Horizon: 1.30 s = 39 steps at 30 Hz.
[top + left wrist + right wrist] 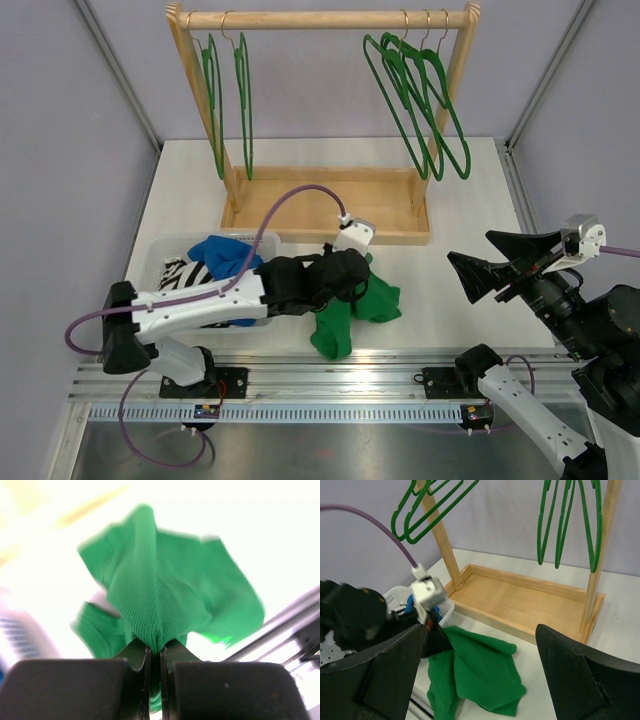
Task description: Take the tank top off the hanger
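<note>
L arm (200,298) reaches low across front; L gripper (155,652) jaws pinched on tank top (160,595). R gripper (480,630) raised, jaws wide apart.

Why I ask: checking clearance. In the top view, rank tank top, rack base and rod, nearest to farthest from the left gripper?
1. Tank top: pinched in the left gripper.
2. Rack base: just behind it.
3. Rod: high at the back.

Pale lavender walls (60,150) enclose a white desk (470,200). A wooden garment rack (320,20) stands at its far edge, a slotted aluminium rail (340,375) along the near edge.
</note>
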Tool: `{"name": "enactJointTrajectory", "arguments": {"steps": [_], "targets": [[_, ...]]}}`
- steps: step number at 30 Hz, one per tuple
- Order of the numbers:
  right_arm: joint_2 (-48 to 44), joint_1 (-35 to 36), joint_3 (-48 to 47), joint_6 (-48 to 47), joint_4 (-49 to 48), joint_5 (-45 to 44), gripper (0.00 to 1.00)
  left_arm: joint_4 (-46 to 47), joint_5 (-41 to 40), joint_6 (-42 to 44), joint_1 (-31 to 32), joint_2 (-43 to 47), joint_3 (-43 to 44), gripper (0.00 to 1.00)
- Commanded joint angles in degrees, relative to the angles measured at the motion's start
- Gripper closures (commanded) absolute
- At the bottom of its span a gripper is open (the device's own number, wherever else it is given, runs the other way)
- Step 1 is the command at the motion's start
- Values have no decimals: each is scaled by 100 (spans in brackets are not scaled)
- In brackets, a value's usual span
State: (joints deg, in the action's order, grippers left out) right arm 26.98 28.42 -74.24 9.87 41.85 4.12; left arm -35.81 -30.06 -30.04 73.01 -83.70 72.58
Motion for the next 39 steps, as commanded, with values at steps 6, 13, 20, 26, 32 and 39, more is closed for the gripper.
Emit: {"name": "enactJointTrajectory", "arguments": {"steps": [6, 13, 20, 26, 32, 39], "targets": [[-35, -12, 32, -64, -141, 19, 1, -1602, -1871, 358, -59, 1118, 1301, 100], [9, -12, 41, -29, -159, 63, 1, -2500, -2618, 341, -225, 1690, 1909, 100], [61, -12, 41, -20, -221, 150, 1, -3493, -2838, -379, -963, 2191, 1664, 100], [149, -12, 85, 24, -361, 282, 1, -3417, -2489, -477, -2614, 2884, 392, 100], [220, -12, 146, 59, -458, 432, 0, -2607, -1433, 7, -4847, 3176, -498, 100], [202, -12, 269, 41, -484, 537, 1, -1991, -1063, 43, -6237, 2660, -1175, 100]]}}
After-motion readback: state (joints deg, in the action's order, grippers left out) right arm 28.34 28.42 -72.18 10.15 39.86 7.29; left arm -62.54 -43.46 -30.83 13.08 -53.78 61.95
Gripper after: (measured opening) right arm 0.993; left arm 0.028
